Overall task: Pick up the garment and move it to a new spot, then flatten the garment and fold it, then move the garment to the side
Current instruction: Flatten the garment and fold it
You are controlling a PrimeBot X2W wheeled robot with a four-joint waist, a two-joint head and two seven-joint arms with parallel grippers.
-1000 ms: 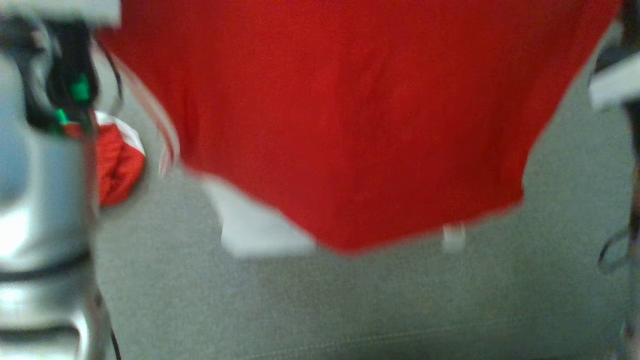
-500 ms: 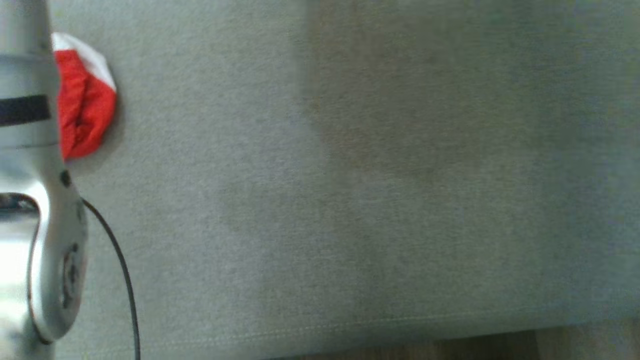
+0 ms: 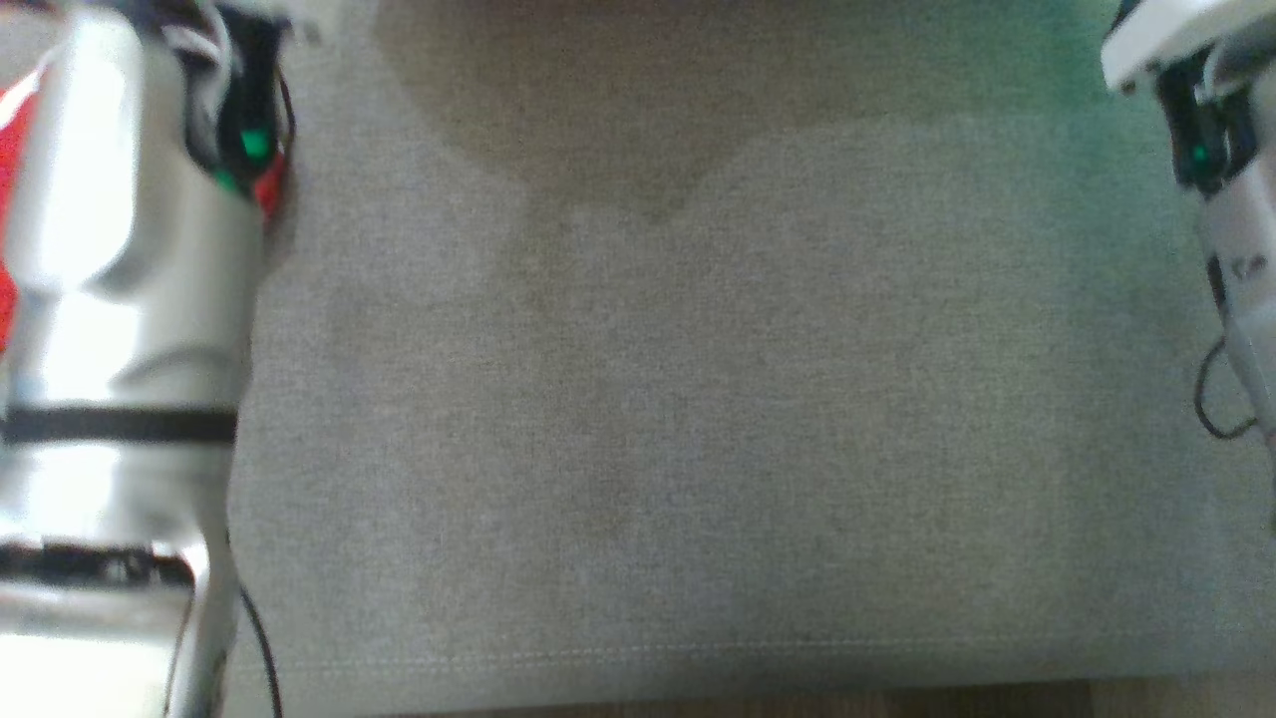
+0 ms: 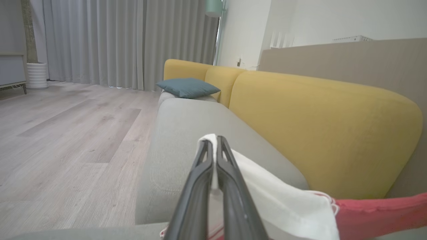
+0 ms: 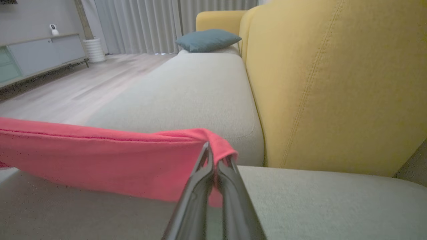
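Observation:
The garment (image 5: 100, 156), red with a white part (image 4: 283, 203), hangs stretched between my two grippers above the grey sofa seat (image 3: 648, 399). In the left wrist view my left gripper (image 4: 213, 141) is shut on the white edge, and the red cloth (image 4: 377, 213) runs off to the right. In the right wrist view my right gripper (image 5: 213, 156) is shut on a folded red edge. The head view has my pale left forearm (image 3: 130, 249) at the left and my right forearm (image 3: 1236, 229) at the upper right, with a dim shadow (image 3: 598, 110) on the seat between them.
A red cloth bundle (image 3: 269, 189) peeks out behind the left forearm. Yellow backrests (image 4: 320, 130) line the seat, and a blue cushion (image 4: 188, 87) lies at its far end. Wooden floor (image 4: 66, 133), grey curtains (image 4: 116, 40) and a sideboard (image 5: 40, 56) lie beyond. The seat's front seam (image 3: 638, 653) runs along the bottom.
The head camera has shifted. The red garment that filled the top of the head view a second ago has left it, leaving a shadow. Both forearms are back in that view.

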